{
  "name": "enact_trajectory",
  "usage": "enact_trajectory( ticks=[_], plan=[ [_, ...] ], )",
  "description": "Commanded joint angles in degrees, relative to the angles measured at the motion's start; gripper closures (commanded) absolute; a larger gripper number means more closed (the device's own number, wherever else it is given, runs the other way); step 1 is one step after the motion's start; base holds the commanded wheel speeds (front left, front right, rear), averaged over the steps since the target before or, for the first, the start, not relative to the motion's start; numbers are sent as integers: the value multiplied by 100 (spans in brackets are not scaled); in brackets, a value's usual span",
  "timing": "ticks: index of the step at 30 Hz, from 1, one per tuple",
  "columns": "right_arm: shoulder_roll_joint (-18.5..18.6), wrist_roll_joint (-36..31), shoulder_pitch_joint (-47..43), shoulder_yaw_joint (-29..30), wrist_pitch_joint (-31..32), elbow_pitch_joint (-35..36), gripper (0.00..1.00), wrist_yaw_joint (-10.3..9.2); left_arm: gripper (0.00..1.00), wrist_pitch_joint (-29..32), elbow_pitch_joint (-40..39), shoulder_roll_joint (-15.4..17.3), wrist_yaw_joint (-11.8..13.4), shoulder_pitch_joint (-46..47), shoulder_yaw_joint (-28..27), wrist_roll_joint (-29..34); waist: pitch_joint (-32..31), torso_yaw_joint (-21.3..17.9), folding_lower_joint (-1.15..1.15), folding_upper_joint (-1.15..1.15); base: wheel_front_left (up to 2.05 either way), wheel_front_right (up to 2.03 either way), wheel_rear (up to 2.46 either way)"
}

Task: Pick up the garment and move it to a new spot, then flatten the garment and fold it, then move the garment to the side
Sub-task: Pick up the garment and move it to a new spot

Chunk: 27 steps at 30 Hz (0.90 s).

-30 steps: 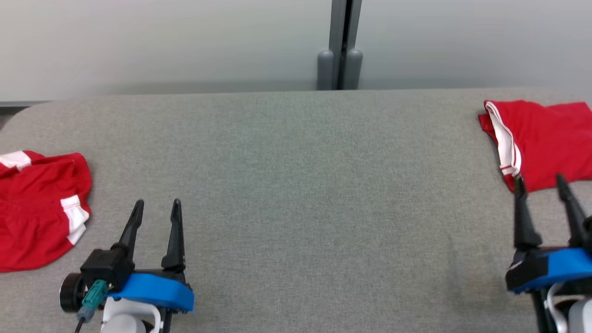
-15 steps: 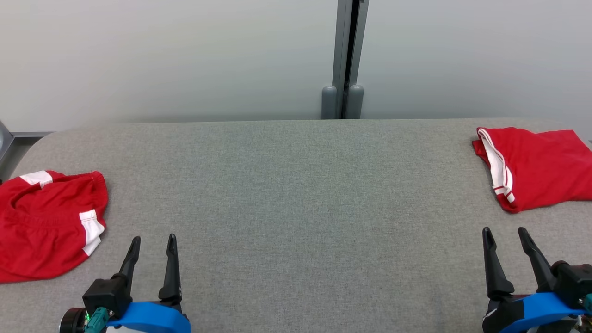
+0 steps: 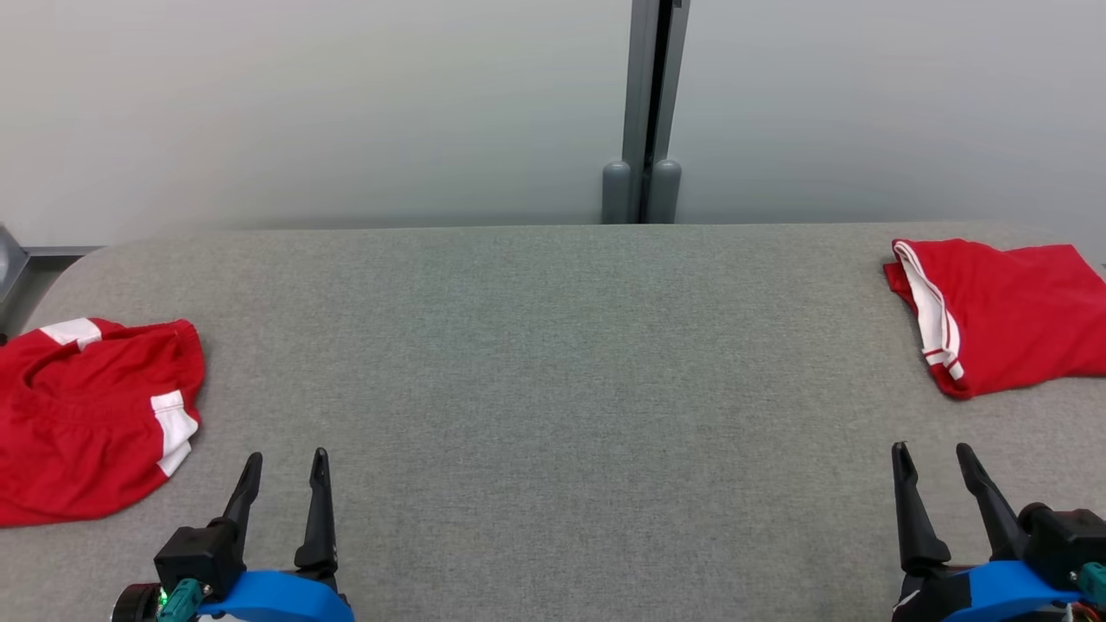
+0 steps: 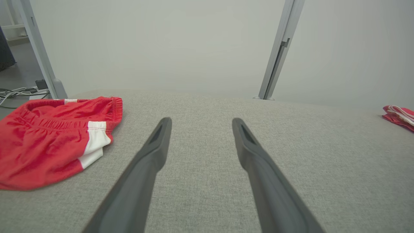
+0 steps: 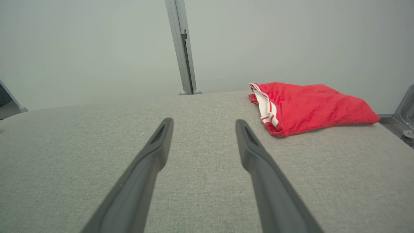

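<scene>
Garment of red fabric with a white striped edge (image 3: 1011, 311), folded, lies at the far right of the grey cloth-covered counter (image 3: 553, 345). It is ahead of the right jaws and apart from them. Both pairs of jaws stand spread and grip nothing, and their long dark fingers (image 4: 152, 161) point out over the counter from its near edge. Left of the left jaws, near but not touching, a second red garment with white side panels (image 3: 86, 423) lies crumpled at the counter's left end. Beyond the counter rises a pale wall (image 3: 302, 104) with a grey upright post (image 3: 644, 112) at its middle.
</scene>
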<state>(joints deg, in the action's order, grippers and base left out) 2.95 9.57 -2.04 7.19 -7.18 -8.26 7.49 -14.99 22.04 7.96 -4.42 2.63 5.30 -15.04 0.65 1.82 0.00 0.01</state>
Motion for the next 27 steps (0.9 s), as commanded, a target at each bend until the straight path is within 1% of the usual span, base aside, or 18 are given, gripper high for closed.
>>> enact_trajectory(
  ticks=[1, 5, 9, 13, 14, 19, 27],
  plan=[
    [-8, 9, -69, -14, -30, -13, 0, 1, 0, -25, 13, 10, -8, 78, 0, 42, 7, 24, 0, -1, 0, 0, 0],
    [-9, -7, -26, -114, -49, -64, 0, 1, 0, -25, 26, -18, 11, 112, -11, 18, 26, 170, 0, -1, 0, 0, 0],
    [-8, 14, 30, -237, -32, -109, 0, 1, 0, -26, 32, -11, 6, 120, -16, 18, 39, 427, 0, -1, 0, 0, 0],
    [-7, 11, 71, -312, -54, -151, 0, 1, 0, -26, -8, -5, 16, 99, -32, 28, 50, 759, 0, -1, 0, 0, 0],
    [-6, 23, 85, -365, -60, -163, 0, 1, 0, -25, -28, 5, 18, 76, -54, 22, 53, 924, 0, -1, 0, 0, 0],
    [-4, 10, 126, -461, -59, -224, 0, 1, 0, -26, -68, 5, 30, 48, -92, 36, 49, 1386, 0, -1, 0, 0, 0],
    [-2, 22, 132, -562, -99, -280, 0, 1, 0, -25, -102, 53, 42, -47, -189, 18, -4, 1986, 0, -1, 0, 0, 0]
  ],
)
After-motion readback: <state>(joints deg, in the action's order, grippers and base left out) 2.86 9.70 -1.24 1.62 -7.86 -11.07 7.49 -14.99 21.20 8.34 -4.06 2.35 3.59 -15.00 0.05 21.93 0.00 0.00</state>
